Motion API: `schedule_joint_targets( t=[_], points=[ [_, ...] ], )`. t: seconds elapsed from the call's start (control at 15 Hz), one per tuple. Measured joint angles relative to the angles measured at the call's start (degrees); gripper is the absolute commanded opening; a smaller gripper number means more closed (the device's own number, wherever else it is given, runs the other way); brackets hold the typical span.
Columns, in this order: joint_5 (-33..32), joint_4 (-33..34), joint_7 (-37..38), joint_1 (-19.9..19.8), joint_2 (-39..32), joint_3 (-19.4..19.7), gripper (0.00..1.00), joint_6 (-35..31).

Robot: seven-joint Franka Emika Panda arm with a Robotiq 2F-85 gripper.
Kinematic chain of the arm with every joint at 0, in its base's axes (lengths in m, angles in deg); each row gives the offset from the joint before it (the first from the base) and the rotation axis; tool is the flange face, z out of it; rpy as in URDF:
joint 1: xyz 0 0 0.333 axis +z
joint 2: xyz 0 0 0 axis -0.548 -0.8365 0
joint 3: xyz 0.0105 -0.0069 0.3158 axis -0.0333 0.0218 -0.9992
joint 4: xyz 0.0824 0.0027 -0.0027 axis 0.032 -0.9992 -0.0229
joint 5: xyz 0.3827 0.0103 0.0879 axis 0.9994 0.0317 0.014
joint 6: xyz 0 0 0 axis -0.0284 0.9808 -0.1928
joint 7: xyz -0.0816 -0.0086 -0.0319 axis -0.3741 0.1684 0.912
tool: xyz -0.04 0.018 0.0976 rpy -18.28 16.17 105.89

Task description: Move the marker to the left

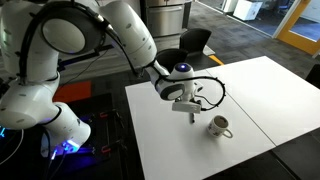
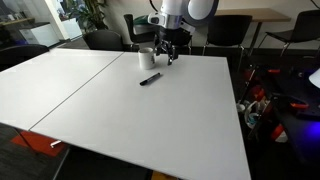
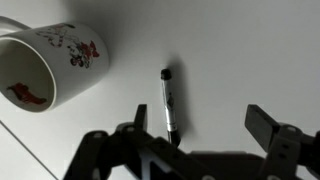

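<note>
The marker [image 3: 168, 100] is a thin dark stick lying flat on the white table [image 3: 240, 50]. It also shows in both exterior views [image 2: 150, 79]. My gripper [image 3: 200, 125] hangs open and empty above the table, apart from the marker. The marker's near end lies close to the finger on the mug's side in the wrist view. The gripper shows in both exterior views [image 1: 188, 108] [image 2: 169, 52]. In one of them the marker shows just below the gripper. The white mug [image 3: 50, 65] with red prints stands upright beside the marker, and shows in both exterior views [image 1: 219, 126] [image 2: 147, 58].
The white table [image 2: 120, 120] is made of two tops joined by a seam [image 2: 75, 90]. Black chairs [image 2: 225, 30] stand behind it. Cables and gear [image 2: 285, 105] lie on the floor past the table's edge.
</note>
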Motion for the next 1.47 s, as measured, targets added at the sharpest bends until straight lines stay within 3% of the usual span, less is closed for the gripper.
schedule_joint_targets(
  t=[0.4,0.8,1.47],
  points=[
    [0.06,3.22,-0.03,-2.17,-3.64,-4.04,1.00,0.01],
    [-0.55,9.50,0.11,-1.15,-8.88,-3.06,1.00,0.66],
    [-1.19,19.13,0.15,1.05,-16.46,-1.95,0.99,7.95]
  ],
)
